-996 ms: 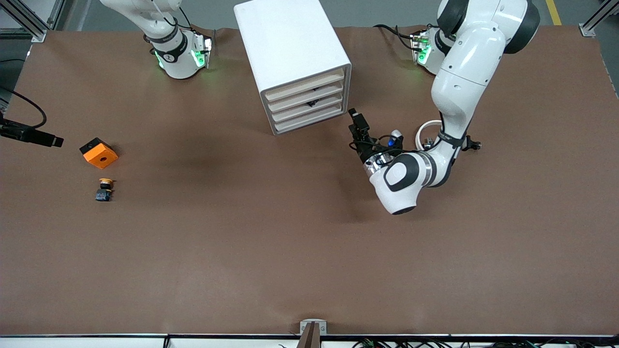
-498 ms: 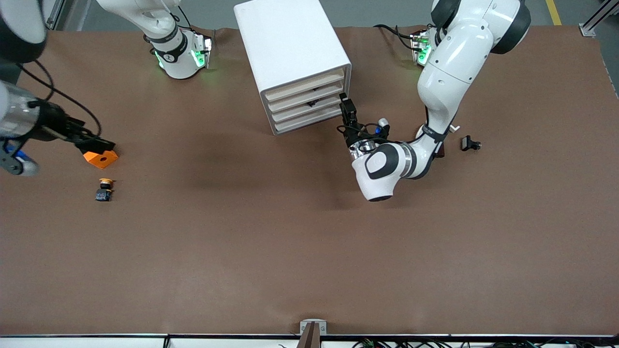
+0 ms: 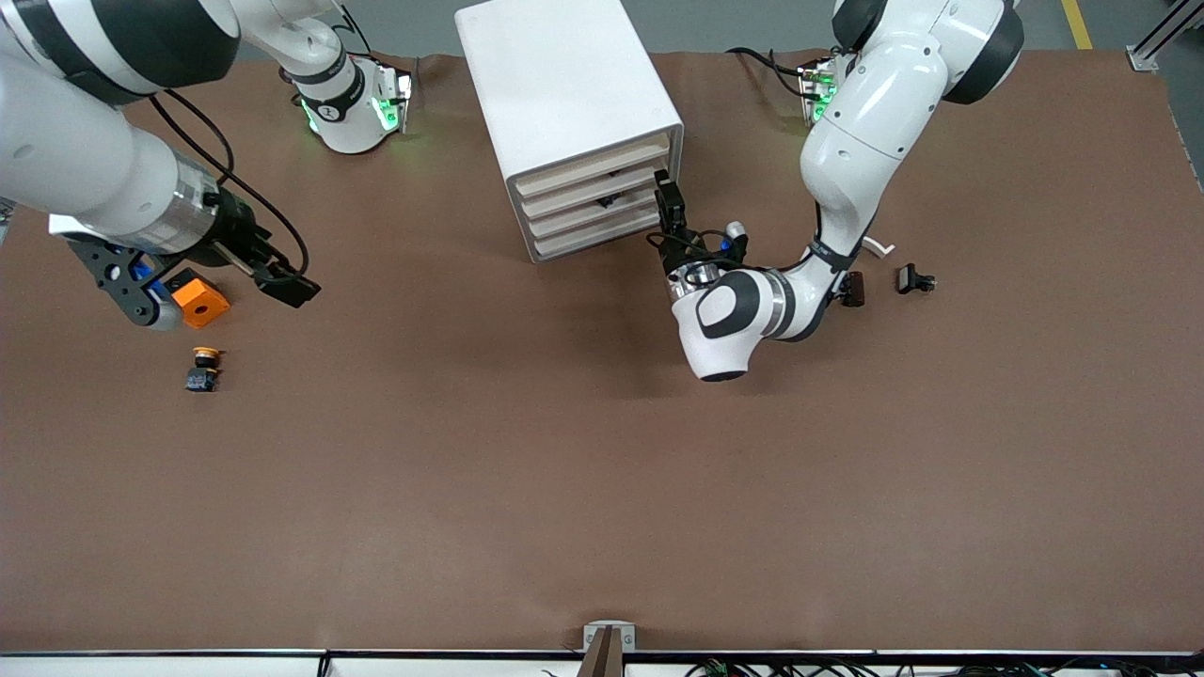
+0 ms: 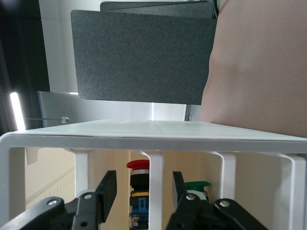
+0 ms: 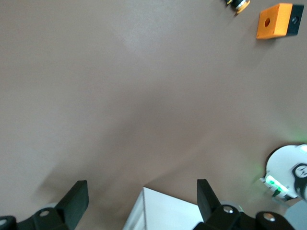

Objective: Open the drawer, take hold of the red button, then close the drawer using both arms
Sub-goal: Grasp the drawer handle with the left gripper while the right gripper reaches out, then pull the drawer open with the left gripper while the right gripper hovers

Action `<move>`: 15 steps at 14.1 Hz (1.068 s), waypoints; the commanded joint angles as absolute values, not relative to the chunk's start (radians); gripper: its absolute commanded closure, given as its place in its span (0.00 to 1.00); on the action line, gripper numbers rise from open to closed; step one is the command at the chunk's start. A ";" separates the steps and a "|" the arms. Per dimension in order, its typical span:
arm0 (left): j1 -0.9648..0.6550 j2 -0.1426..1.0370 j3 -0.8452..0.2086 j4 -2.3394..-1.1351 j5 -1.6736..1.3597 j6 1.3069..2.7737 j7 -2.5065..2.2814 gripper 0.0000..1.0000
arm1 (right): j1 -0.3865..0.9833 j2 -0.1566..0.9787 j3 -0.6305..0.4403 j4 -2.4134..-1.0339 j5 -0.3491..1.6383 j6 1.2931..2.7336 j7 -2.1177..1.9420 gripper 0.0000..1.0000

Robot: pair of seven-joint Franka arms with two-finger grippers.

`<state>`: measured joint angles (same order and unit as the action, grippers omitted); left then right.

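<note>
The left gripper (image 3: 670, 199) is at the cabinet's (image 3: 564, 85) front, at the corner toward the left arm's end of the table, level with the middle drawers. In the left wrist view its fingers (image 4: 109, 184) stand partly apart, one on each side of a white slat (image 4: 155, 191) of the front. Neither finger can be seen touching the slat, and nothing is clamped.

The button (image 4: 138, 173) lies inside the cabinet, seen through the gap next to that slat and between the two fingers. Its long axis runs along the slats. The red cap points toward the cabinet's side wall at the left arm's end, and the dark body and blue base trail away from it. A green-capped button (image 4: 196, 184) sits one gap over. In the front view the drawer fronts look flush.

The right gripper (image 3: 282, 280) is over the table (image 3: 564, 470) toward the right arm's end, fingers spread wide and holding nothing. It is high up, well away from an orange cube (image 3: 202, 303). A yellow-capped button (image 3: 202, 367) lies nearer the front camera than the cube.
</note>
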<state>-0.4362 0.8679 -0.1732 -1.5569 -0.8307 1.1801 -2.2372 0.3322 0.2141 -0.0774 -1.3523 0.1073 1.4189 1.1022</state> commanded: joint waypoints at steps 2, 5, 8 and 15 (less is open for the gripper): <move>-0.472 0.842 -0.175 -1.588 -0.850 1.178 -2.244 0.46 | 0.391 0.304 -0.089 -1.235 0.114 1.417 1.230 0.00; -0.489 0.845 -0.179 -1.595 -0.847 1.180 -2.241 0.52 | 0.408 0.328 -0.089 -1.206 0.114 1.427 1.243 0.00; -0.500 0.847 -0.179 -1.614 -0.845 1.180 -2.246 0.67 | 0.417 0.333 -0.089 -1.203 0.114 1.439 1.259 0.00; -0.514 0.851 -0.179 -1.640 -0.839 1.180 -2.249 0.92 | 0.448 0.348 -0.091 -1.201 0.114 1.488 1.310 0.00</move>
